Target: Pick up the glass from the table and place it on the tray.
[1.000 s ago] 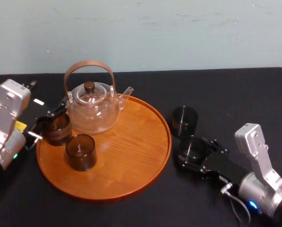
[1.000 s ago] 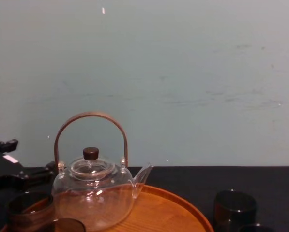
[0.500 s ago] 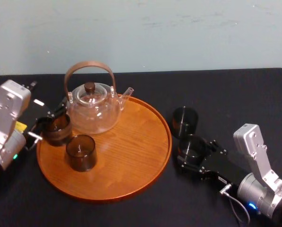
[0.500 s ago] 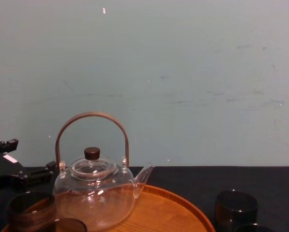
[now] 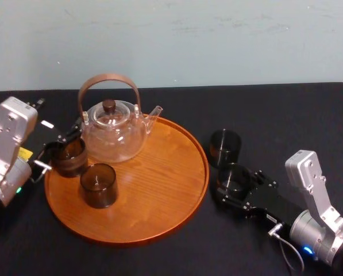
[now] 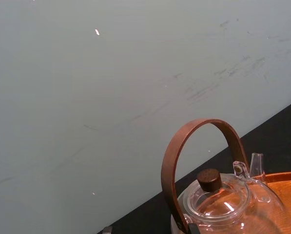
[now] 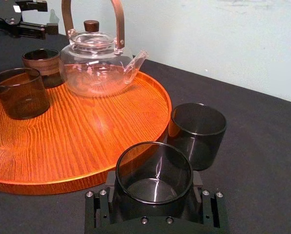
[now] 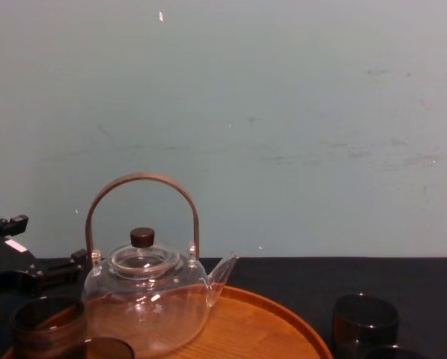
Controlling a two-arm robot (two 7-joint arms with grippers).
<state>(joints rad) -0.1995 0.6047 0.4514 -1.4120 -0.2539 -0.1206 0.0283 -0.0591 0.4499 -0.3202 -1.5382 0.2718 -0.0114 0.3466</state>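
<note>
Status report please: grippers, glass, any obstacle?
Right gripper shut on glass, right of tray. Left gripper by brown cup. Second glass close behind.

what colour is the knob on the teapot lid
Dark brown. The knob on the teapot lid shows best in the left wrist view.

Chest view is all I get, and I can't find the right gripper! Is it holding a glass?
Observer: Yes, the right gripper is shut on a smoky glass.
Operator: Is that glass on the tray yet?
Observer: No, it is off the tray, beside its right rim.
Operator: Is there room for it?
Observer: Yes, the tray's near right part is bare wood; the left gripper is open over at the tray's left side.
</note>
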